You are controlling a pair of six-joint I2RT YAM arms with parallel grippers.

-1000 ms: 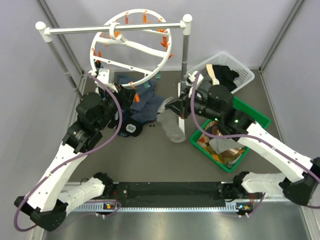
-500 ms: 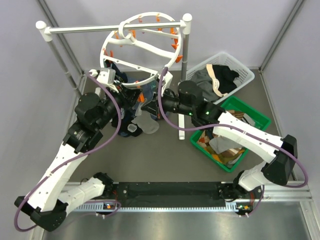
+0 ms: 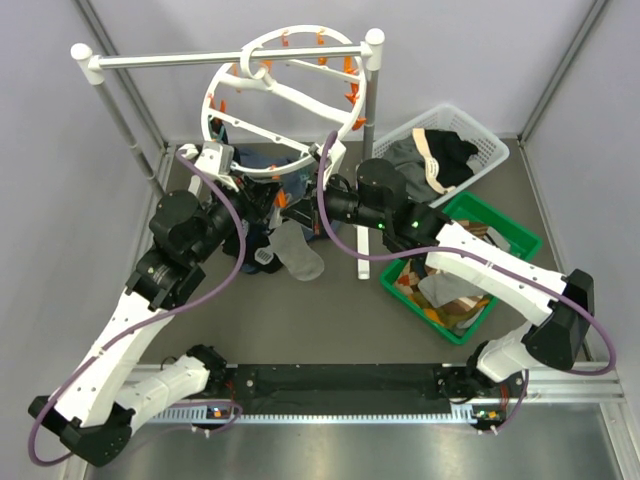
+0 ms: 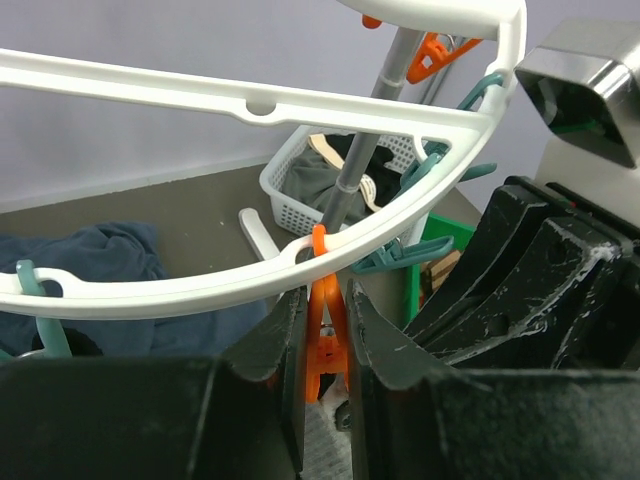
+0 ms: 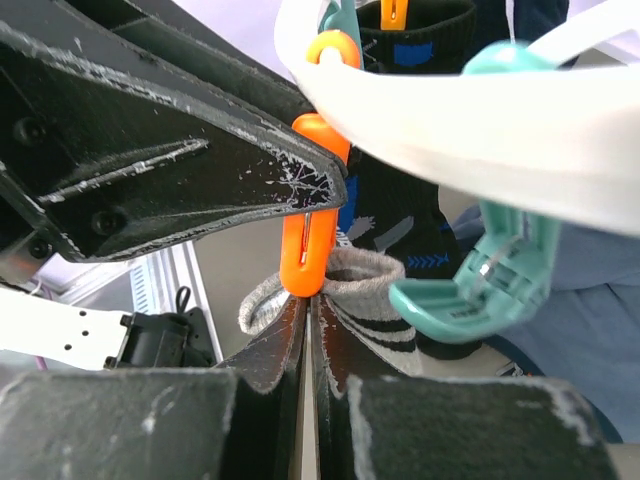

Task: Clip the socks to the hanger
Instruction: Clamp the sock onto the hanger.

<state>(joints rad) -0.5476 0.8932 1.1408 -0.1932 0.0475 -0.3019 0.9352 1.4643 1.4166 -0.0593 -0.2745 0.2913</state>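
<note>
Left gripper pinches an orange clip on the hanger, now swung rightward, while the right gripper, clamped on the grey sock, has carried its cuff leftward to just beneath that clip.

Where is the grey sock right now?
In the top view the grey sock is below the round hanger and left of the green bin, its cuff at an orange clip.

No legible text, label or number (in any view)
</note>
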